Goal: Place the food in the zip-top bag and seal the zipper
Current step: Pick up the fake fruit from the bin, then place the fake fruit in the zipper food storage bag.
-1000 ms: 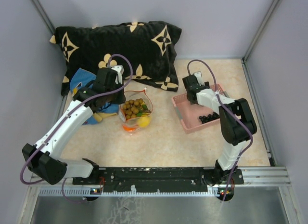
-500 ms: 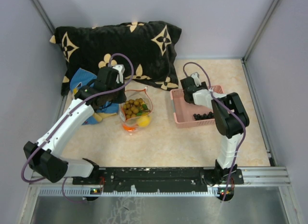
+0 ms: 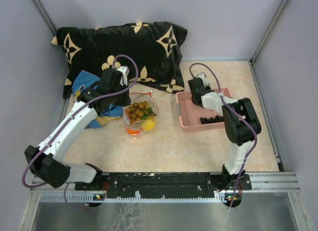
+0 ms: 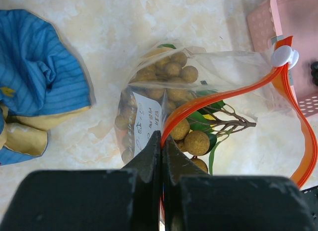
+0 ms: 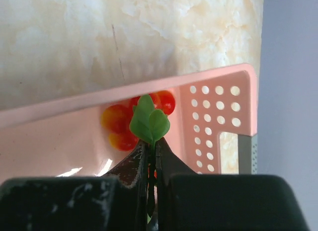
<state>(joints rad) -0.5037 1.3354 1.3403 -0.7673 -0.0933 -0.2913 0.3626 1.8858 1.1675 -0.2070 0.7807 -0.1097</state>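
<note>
The left fingers (image 4: 158, 147) are pressed together on the zipper (image 4: 203, 102), pinching that orange-red strip at its near end, and the strip curves away from the tips to the right and up to a white slider (image 4: 284, 56). The bag (image 4: 218, 67) lies on the desk (image 3: 174, 146) just ahead of these fingers with its mouth gaping, its white label (image 4: 144, 124) just left of the tips. Inside it a cluster of tan balls (image 4: 198, 141) sits right at the tips, with green leaves and a brown twig just beyond them; from above a lemon (image 3: 148, 125) shows at the bag's near end. A blue cloth (image 4: 35, 77) is bunched to the left of these fingers, well clear of the bag, and a black pillow (image 3: 124, 47) lies beyond them. The right fingers (image 5: 141, 157) are closed on the stem of a small sprig of green leaves (image 5: 149, 122), which stands straight up out of the tips. Red fruits (image 5: 117, 119) sit just behind the leaves (whether they hang off that stem I cannot tell), inside the pink basket (image 5: 218, 77), close to its perforated end wall on the right. Dark berries (image 3: 211, 120) lie in the same basket, nearer the arm bases than these fingers.
</note>
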